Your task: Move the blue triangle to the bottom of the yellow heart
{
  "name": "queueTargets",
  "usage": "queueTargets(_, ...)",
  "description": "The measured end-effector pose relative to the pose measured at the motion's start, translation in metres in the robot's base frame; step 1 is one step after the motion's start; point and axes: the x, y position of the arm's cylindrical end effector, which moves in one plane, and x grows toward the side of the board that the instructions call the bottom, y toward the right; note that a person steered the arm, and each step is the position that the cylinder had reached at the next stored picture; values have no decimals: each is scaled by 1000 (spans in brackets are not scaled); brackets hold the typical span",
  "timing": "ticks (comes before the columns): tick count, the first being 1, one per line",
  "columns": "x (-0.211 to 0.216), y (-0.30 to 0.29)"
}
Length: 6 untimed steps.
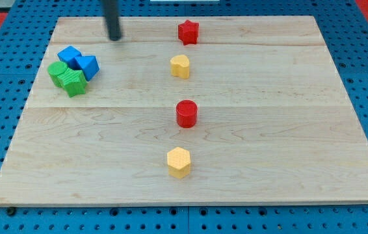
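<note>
The blue triangle [88,65] lies at the view's left, touching a blue cube [69,56] and a green block [74,82]. The yellow heart [180,66] sits near the board's top centre, well to the right of the triangle. My tip [115,37] is on the board near the top edge, above and slightly right of the blue triangle, apart from it.
A second green block [57,70] sits in the left cluster. A red star [188,32] is above the heart, a red cylinder [186,114] below it, and a yellow hexagon [179,162] further down. The wooden board [288,130] lies on a blue pegboard.
</note>
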Motion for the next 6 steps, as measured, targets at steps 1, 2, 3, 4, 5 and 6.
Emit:
queueTargets(1,58,-27)
queueTargets(2,83,-22)
queueTargets(3,119,3)
queueTargets(4,116,53)
queueTargets(5,115,82)
queueTargets(6,120,131)
